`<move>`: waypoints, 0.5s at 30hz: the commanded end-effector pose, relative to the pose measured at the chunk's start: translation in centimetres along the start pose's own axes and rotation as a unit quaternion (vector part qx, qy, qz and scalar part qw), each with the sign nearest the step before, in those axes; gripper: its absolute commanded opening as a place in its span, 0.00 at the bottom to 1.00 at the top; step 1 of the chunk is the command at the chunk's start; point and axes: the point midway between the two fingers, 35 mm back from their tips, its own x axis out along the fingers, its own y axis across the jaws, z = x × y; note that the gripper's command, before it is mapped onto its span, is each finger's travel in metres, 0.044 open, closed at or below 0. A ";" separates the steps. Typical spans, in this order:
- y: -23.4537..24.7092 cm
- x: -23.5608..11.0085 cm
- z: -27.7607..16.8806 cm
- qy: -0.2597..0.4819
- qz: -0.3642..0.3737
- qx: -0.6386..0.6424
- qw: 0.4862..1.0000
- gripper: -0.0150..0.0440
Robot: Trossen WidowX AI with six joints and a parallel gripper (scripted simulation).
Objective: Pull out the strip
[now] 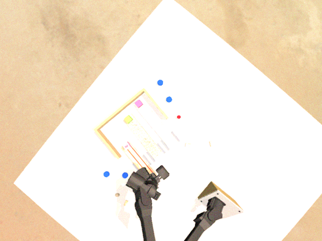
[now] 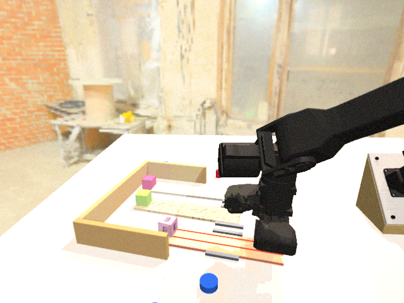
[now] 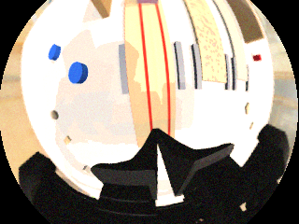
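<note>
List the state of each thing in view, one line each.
Gripper: shut, pressed down on the red-lined strip's end.
Red-lined strip: partly out of the frame's open side.
E cube: upright on that strip, at the frame's mouth.
Green cube: on the speckled strip.
Pink cube: inside the frame.

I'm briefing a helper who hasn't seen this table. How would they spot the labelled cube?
Find the three-sided wooden frame. At its open side, on the red-lined strip, sits a pale pink cube. Unlike the green cube and brighter pink cube, it has a letter E.
</note>
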 end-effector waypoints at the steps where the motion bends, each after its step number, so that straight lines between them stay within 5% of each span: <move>1: -0.2 0.6 -1.3 0.013 -0.004 0.003 1.000 0.25; 15: -0.1 0.6 -3.3 0.013 -0.004 0.004 1.000 0.25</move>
